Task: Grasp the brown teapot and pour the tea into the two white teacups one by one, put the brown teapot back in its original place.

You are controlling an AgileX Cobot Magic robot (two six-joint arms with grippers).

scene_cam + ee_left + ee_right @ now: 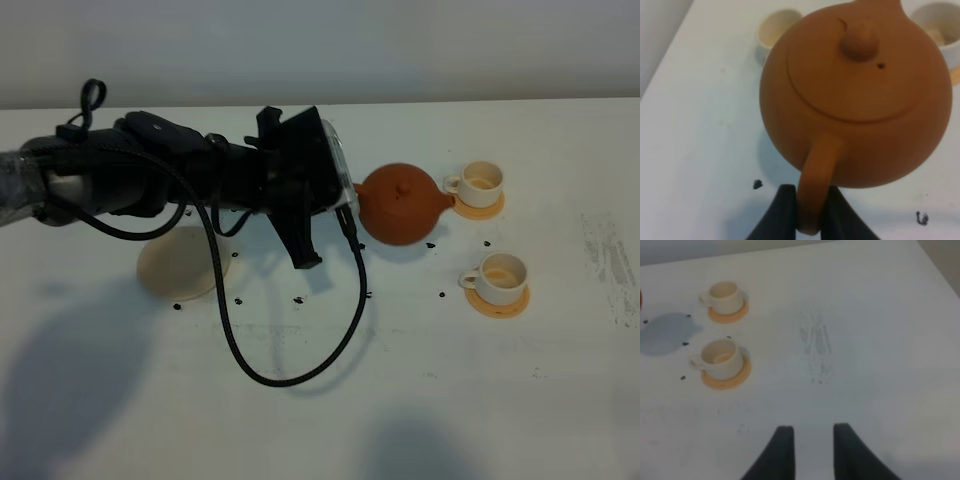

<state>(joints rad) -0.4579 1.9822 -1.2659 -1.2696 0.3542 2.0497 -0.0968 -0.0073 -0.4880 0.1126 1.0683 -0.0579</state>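
My left arm [130, 175] is bulky and black, with a glossy black cable [283, 381] looping from it. My fingers [782, 452] are dark, tapered blades.

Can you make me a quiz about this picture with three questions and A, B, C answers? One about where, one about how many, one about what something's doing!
1. Where is the teapot?
A) on the floor
B) beside a cup
C) on a shelf

2. How many cups are there?
A) three
B) one
C) two

3. What is the left gripper doing?
A) gripping the teapot's handle
B) open and empty
C) gripping a cup

Answers:
1 B: its spout reaches a cup.
2 C: two white ones show.
3 A: both fingers squeeze the handle.
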